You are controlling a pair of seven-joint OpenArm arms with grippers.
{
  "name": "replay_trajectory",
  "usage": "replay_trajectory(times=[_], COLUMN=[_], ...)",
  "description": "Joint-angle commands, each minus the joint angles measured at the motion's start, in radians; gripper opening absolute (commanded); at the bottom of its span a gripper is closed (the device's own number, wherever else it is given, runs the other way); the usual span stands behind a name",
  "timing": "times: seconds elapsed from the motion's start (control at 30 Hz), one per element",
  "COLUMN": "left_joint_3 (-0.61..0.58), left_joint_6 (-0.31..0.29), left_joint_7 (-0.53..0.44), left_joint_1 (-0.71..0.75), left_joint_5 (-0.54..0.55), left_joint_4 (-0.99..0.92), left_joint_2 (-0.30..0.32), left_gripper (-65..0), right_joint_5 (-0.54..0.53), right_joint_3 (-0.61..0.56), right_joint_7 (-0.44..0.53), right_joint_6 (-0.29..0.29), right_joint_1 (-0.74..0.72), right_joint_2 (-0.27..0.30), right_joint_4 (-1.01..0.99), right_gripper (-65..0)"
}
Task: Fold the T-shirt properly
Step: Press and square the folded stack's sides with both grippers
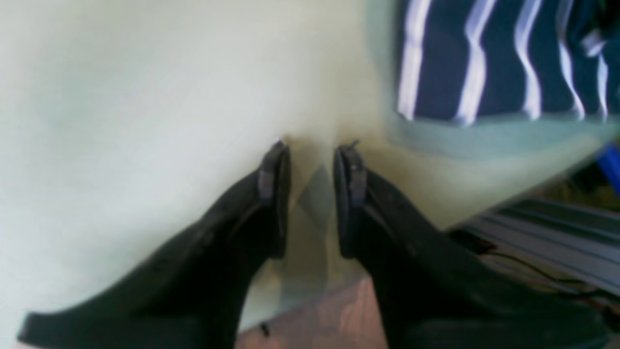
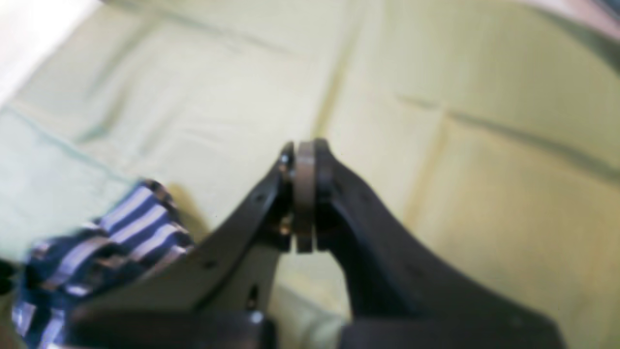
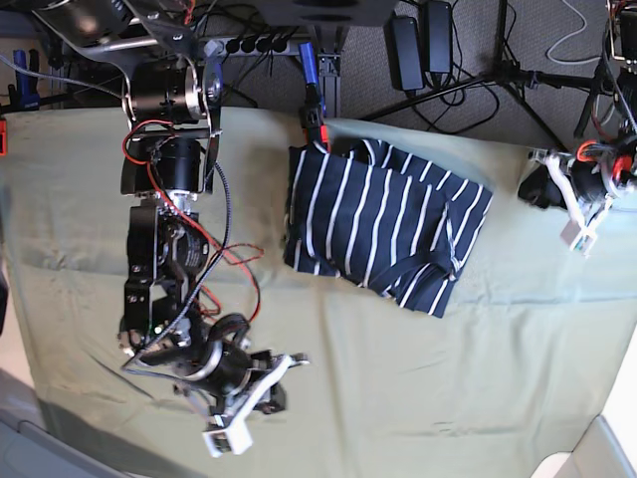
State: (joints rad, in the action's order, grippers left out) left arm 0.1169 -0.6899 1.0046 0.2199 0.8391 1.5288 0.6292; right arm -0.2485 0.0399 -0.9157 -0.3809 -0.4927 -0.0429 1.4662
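Lying folded into a rough rectangle near the far edge of the tabletop point(image 3: 418, 378), the T-shirt point(image 3: 383, 224) (navy, thin white stripes) touches neither tool. The base view alone shows its whole shape; each wrist view catches 1 soft striped corner. The left tool point(image 1: 312, 155) hangs released over pale green cloth point(image 1: 145, 121). The right tool point(image 2: 304, 160) is clenched, pads together on nothing.

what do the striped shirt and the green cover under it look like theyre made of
T-shirt: soft knit fabric, likely cotton jersey, matte; it folds limply and its white stripes bend with the wrinkles. Pale green cloth: thin woven sheet, matte, with creases and fold lines showing.
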Motion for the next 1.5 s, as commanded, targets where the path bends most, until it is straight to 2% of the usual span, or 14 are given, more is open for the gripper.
replay_trajectory(times=[0.0, 0.1, 0.23, 0.37, 0.57, 0.67, 0.77, 0.87, 1.1, 1.27, 1.47], left_joint_3=[0.009, 0.009, 0.008, 0.006, -0.022, -0.076, -0.150, -0.223, -0.335, -0.402, -0.455], left_joint_6=[-0.008, -0.008, -0.008, -0.008, -0.008, -0.008, -0.008, -0.008, -0.008, -0.008, -0.008], left_joint_7=[-0.013, -0.014, -0.024, -0.089, -0.150, -0.158, -0.179, -0.179, -0.179, -0.196, -0.205], left_joint_1=[0.007, 0.043, 0.046, 0.046, 0.037, 0.009, -0.048, -0.127, -0.309, -0.430, -0.565], left_joint_5=[0.008, -0.014, -0.036, -0.126, -0.207, -0.240, -0.272, -0.306, -0.344, -0.364, -0.389], left_joint_4=[0.040, 0.111, 0.140, 0.140, 0.139, 0.124, 0.080, 0.022, -0.128, -0.248, -0.424], left_joint_2=[0.015, -0.014, -0.092, -0.146, -0.155, -0.155, -0.156, -0.162, -0.229, -0.309, -0.442], left_gripper=[-53.2, -65.0, -65.0, -65.0, -65.0, -65.0, -65.0, -65.0, -65.0, -65.0, -65.0], right_joint_5=[-0.018, -0.066, -0.107, -0.148, -0.204, -0.209, -0.230, -0.312, -0.404, -0.426, -0.422], right_joint_3=[-0.001, -0.010, -0.066, -0.169, -0.279, -0.284, -0.284, -0.284, -0.284, -0.284, -0.276], right_joint_7=[0.022, 0.021, -0.008, -0.082, -0.200, -0.214, -0.220, -0.252, -0.286, -0.286, -0.286], right_joint_6=[-0.072, -0.073, -0.073, -0.074, -0.076, -0.076, -0.076, -0.076, -0.077, -0.077, -0.076], right_joint_1=[-0.027, -0.027, -0.025, -0.024, -0.024, -0.012, 0.008, 0.035, 0.145, 0.242, 0.360], right_joint_2=[0.002, 0.016, 0.016, 0.016, 0.016, 0.030, 0.062, 0.108, 0.258, 0.335, 0.377], right_joint_4=[-0.021, -0.122, -0.214, -0.235, -0.234, -0.230, -0.220, -0.195, -0.014, 0.092, 0.210], right_gripper=[-65.0, -65.0, -65.0, -65.0, -65.0, -65.0, -65.0, -65.0, -65.0, -65.0, -65.0])
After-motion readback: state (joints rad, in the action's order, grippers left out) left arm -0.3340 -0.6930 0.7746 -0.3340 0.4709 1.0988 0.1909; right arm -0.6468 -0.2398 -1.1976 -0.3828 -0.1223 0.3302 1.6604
